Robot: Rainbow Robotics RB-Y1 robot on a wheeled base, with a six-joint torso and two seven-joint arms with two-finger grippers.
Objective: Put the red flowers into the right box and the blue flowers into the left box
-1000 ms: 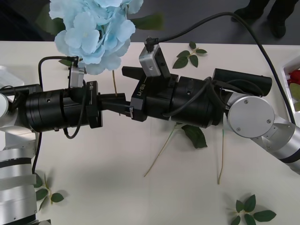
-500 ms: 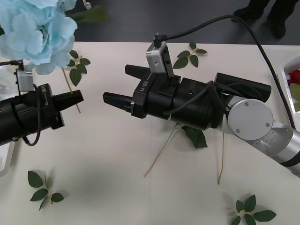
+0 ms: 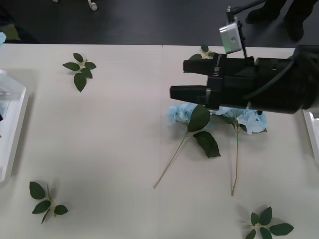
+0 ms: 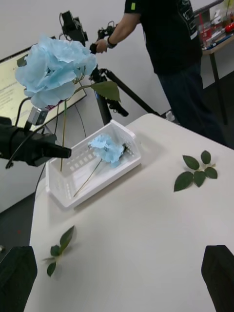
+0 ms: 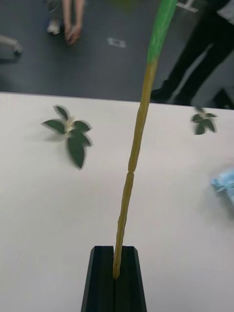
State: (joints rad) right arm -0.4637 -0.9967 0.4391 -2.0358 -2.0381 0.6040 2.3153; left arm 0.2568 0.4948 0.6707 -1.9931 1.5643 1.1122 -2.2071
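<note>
Above left box (image 4: 92, 168) | left tool (image 5: 115, 280) pinches pale blue flower (image 4: 53, 70) stem upright

loose green leaf sprigs (image 3: 79, 68) (image 3: 46, 200) (image 3: 267, 225) scattered on a cream table (image 3: 109, 149) — dark floor (image 3: 129, 20) beyond

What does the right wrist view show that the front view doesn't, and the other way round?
Right wrist view alone: the left gripper shut on the stem of the held blue flower, raised beside the left box, and the boxed blue flower lying inside it.

Front view alone: the nearer blue flower and the farther blue flower lying on the table beneath the right gripper, whose fingers are open.

Both: the left box, the far leaf sprig and the near leaf sprig.
</note>
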